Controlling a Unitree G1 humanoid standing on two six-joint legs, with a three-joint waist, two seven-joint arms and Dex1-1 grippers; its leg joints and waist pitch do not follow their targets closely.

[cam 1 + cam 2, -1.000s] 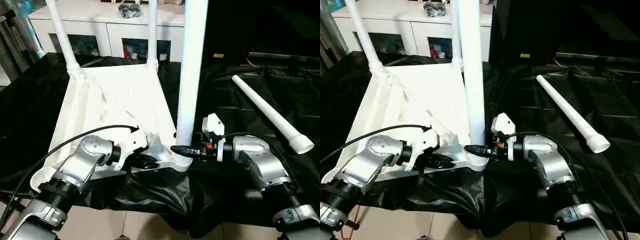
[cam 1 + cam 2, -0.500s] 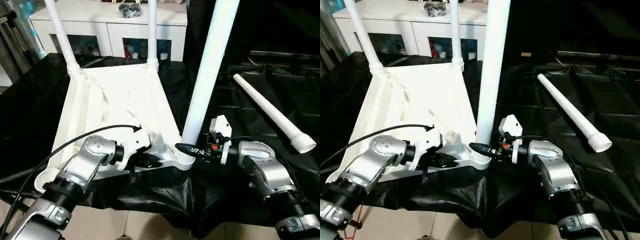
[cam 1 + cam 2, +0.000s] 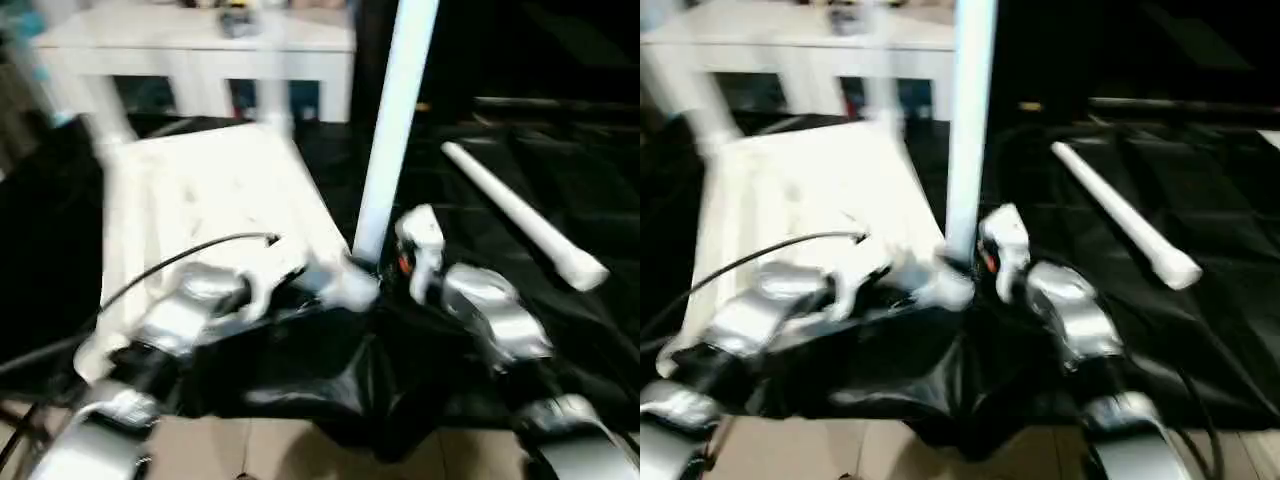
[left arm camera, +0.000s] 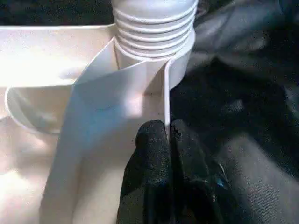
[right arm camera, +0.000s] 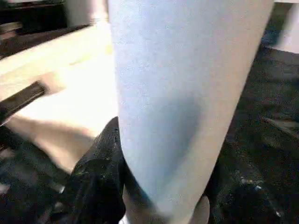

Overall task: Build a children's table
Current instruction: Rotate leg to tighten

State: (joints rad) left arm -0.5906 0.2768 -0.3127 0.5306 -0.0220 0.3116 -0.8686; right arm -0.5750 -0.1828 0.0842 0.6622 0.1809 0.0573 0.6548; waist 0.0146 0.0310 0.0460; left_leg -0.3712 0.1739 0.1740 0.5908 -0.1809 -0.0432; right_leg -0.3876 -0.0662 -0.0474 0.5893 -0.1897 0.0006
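Observation:
The children's table lies upside down: its white tabletop (image 3: 200, 190) rests on the black cloth, with two legs (image 3: 100, 110) standing blurred at its far corners. A third leg (image 3: 392, 130) stands nearly upright at the near right corner socket (image 4: 180, 60), its ribbed end (image 4: 154, 28) sitting in the socket. My right gripper (image 5: 159, 186) is shut on this leg low down, one black finger (image 5: 96, 177) showing on each side of it. My left gripper (image 4: 167, 133) is shut on the tabletop's thin rim wall just beside that socket. A fourth leg (image 3: 520, 215) lies loose on the cloth to the right.
The black-draped work table (image 3: 560, 150) extends to the right; its cloth hangs over the near edge above a pale floor (image 3: 250, 450). A white cabinet (image 3: 200, 40) stands behind. A black cable (image 3: 170, 265) arcs over my left forearm.
The held leg leaned to the right half a second ago and now stands closer to upright. The whole picture has shifted and blurred with the camera. Both grips are unchanged.

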